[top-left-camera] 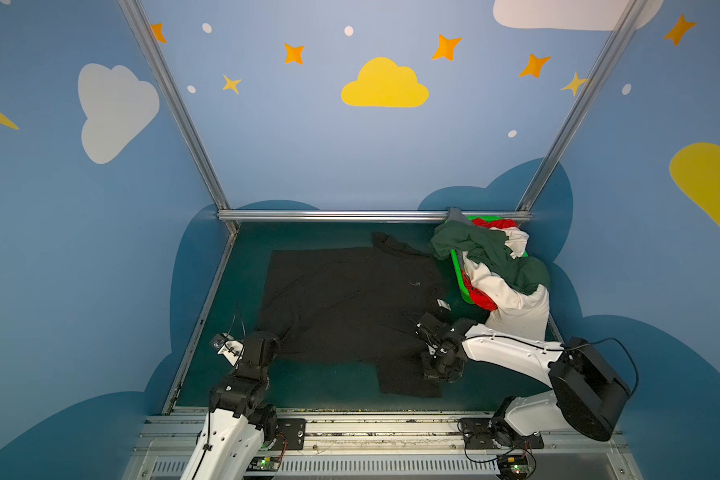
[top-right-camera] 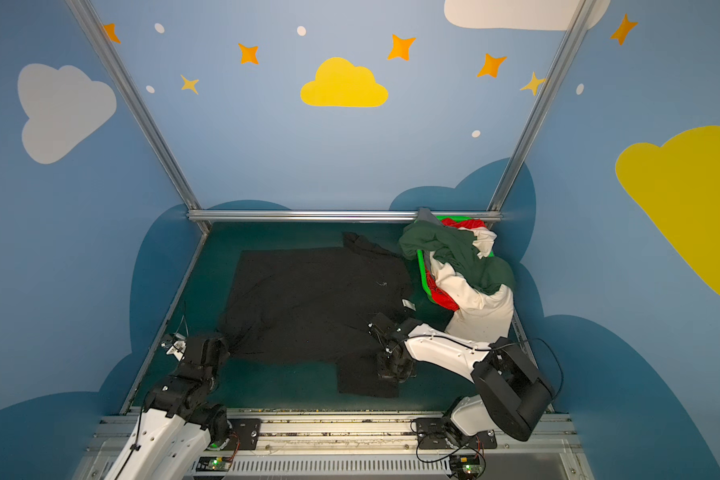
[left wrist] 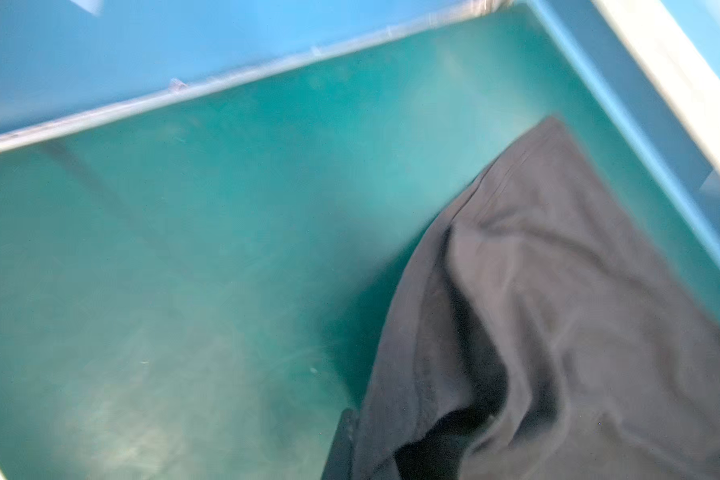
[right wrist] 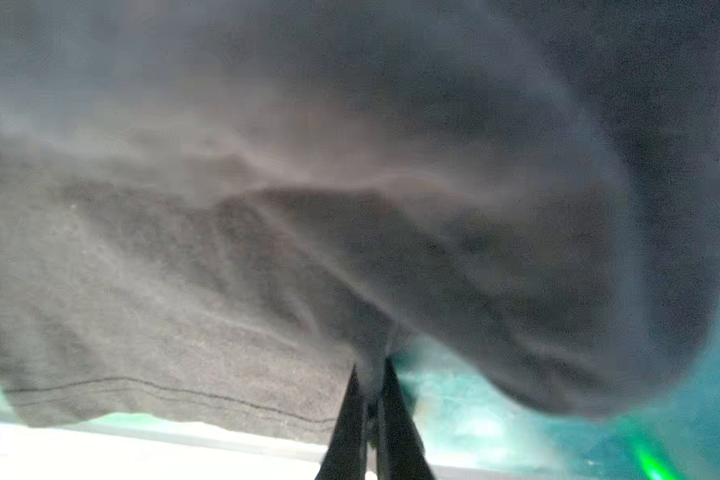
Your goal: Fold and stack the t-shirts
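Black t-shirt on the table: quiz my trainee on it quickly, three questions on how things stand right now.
1. True or false: the large black cloth t-shirt lies spread out on the teal table.
2. The right tool is: A open, clear of everything; B shut on black cloth; C parked off the table.
3. Which shirt lies topmost on the bright green plastic basket?
Key: 1 true; 2 B; 3 the dark green cloth shirt.
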